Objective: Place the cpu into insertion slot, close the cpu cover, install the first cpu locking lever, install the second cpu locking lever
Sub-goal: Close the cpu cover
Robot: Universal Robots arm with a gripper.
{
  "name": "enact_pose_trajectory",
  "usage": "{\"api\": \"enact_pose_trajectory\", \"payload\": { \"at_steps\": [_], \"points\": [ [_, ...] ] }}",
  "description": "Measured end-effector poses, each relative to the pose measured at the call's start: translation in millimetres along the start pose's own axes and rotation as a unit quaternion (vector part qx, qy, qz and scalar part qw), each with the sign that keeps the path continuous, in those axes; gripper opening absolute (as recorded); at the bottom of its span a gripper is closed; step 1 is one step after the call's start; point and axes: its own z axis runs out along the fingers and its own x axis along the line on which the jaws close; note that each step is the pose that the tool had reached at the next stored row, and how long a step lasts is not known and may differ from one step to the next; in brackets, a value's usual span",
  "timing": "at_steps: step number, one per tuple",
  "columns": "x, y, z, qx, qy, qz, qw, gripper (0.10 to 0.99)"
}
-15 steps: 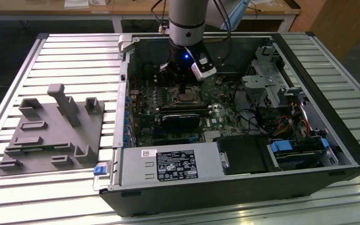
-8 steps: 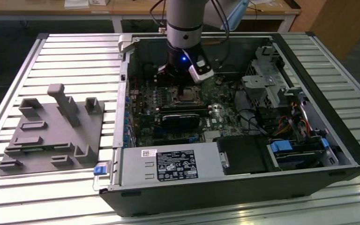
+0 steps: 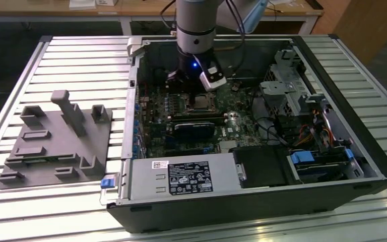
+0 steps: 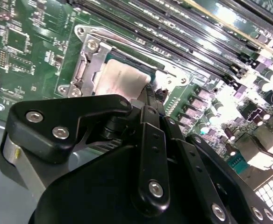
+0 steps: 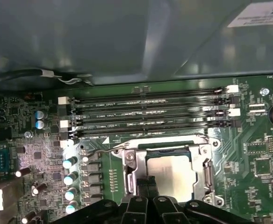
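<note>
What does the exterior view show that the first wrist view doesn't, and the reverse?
Exterior view: the whole open computer case, the grey fixture tray on the slatted table, and the arm. First wrist view: the long memory slots and capacitors up close. Both: the green motherboard, with the cpu framed by the cpu cover and the gripper close to it.
</note>
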Motion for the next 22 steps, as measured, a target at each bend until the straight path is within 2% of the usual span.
{"api": "enact_pose_trajectory", "payload": {
  "at_steps": [3,11,22],
  "points": [
    [2.5,-0.2,1.6,0.0000,-0.0001,0.003,1.0000,0.106],
    [3.2,-0.5,7.2,0.0000,-0.0002,0.005,1.0000,0.106],
    [3.4,-0.6,9.8,0.0001,-0.0002,0.006,1.0000,0.106]
  ]
}}
